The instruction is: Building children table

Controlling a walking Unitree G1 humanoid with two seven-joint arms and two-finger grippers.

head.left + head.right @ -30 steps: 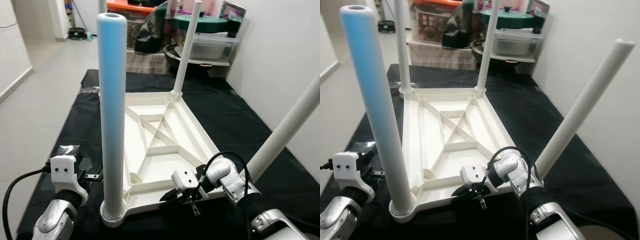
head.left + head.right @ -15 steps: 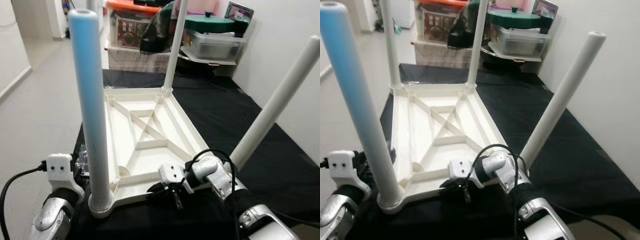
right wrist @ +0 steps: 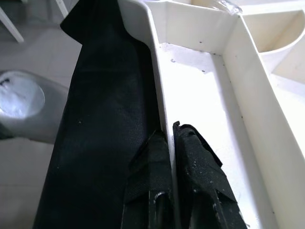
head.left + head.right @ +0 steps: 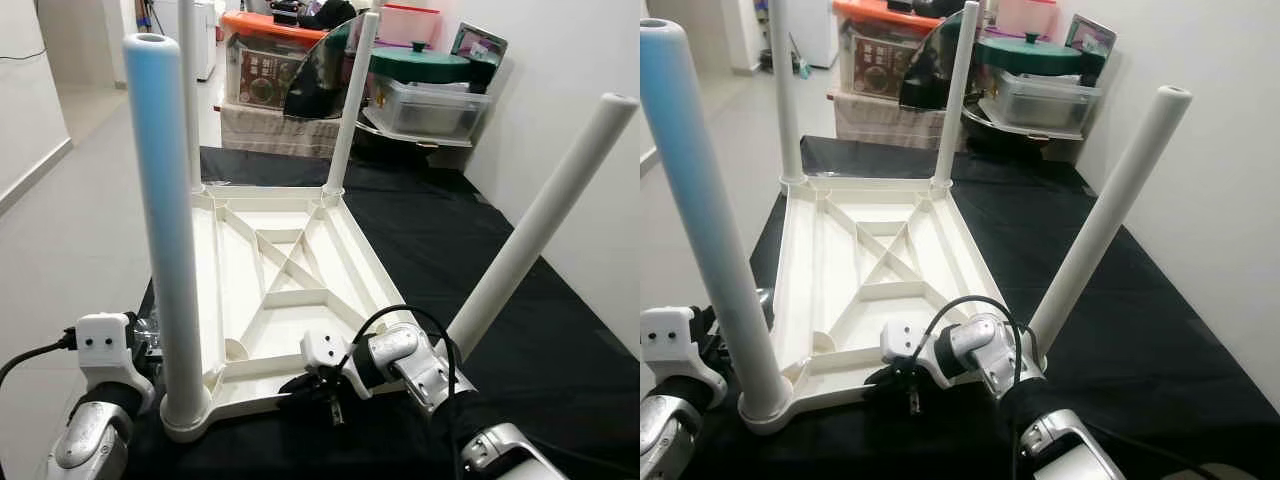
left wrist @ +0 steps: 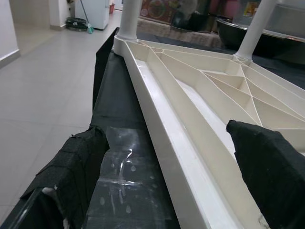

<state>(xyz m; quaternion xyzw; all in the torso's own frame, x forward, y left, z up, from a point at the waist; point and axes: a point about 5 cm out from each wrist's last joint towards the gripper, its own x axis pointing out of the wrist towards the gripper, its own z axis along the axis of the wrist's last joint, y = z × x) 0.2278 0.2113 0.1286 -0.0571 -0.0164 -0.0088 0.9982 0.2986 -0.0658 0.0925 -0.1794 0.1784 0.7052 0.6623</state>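
Observation:
A white children's table (image 4: 290, 270) lies upside down on a black-covered tabletop (image 4: 450, 230). Its legs point up: the near left leg (image 4: 165, 230), the near right leg (image 4: 540, 215) and two far legs (image 4: 350, 100). My right gripper (image 3: 167, 131) is shut on the thin wall of the table's near rim (image 4: 270, 368), between the two near legs. My left gripper (image 5: 162, 130) is open beside the near left corner. Its two black fingers (image 5: 71, 176) stand wide apart, with the table's left rim (image 5: 162, 100) running between them.
Storage boxes (image 4: 270, 70), a clear tub (image 4: 430, 100) and a green-lidded pot (image 4: 415, 62) crowd the far end. A white wall (image 4: 590, 60) runs along the right. Tiled floor (image 4: 70, 200) lies to the left. Crinkled clear film (image 5: 124, 181) lies under the left gripper.
The camera has shifted, bringing all the legs and the near right leg's top into view. Both grippers stay at the same places on the table's rim.

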